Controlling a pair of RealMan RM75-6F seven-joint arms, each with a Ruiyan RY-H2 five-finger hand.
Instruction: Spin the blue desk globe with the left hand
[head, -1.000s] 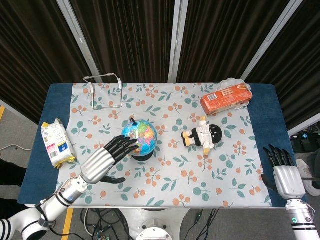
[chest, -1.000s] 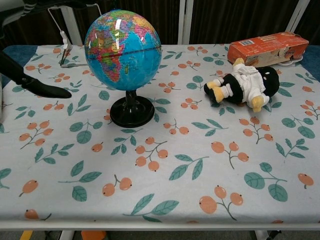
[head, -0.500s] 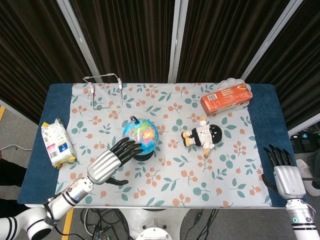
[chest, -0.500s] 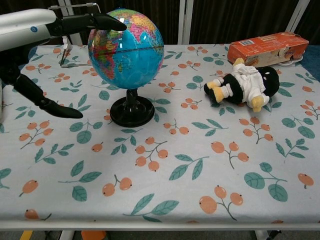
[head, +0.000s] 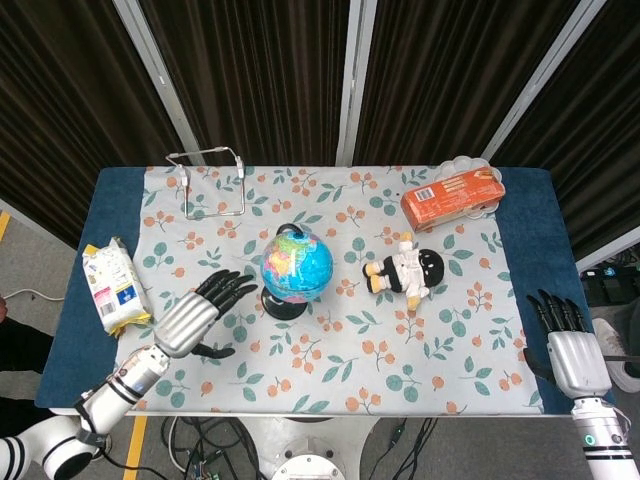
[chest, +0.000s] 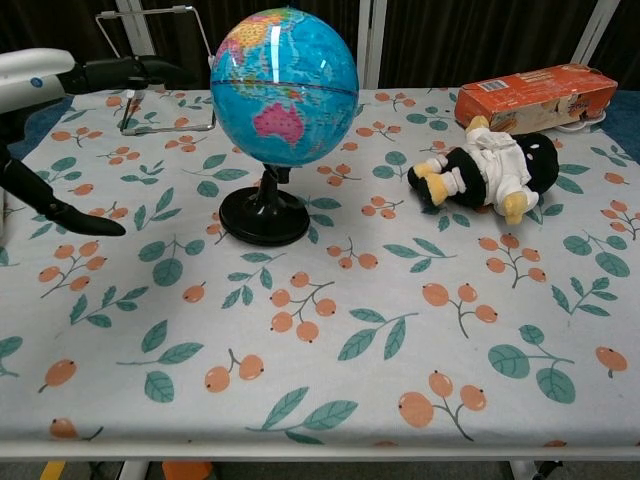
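Left hand, silver-backed with black fingers: open and empty, fingers spread and extended toward the blue desk globe on a black round base, just beside the globe but not touching it; in the chest view the same hand enters from the left edge, its thumb lower and apart from the other fingers. The globe stands upright, tilted on its axis, near the middle of the floral tablecloth printed with orange berries and green leaves; in the chest view the globe shows a pink landmass on blue ocean, its lettering too small to read.

Beyond the globe, on the side away from the left hand, lies a plush doll in black and white with yellow feet, on its side. Further from the globe in that direction, toward the curtains, an orange rectangular carton rests against a white scalloped dish; its print is not legible. A bent wire stand sits behind the globe. A white snack packet with yellow and blue print lies past the left hand, text unreadable.

Right hand: open, empty, fingers apart, at the table's near edge, well apart from the globe.
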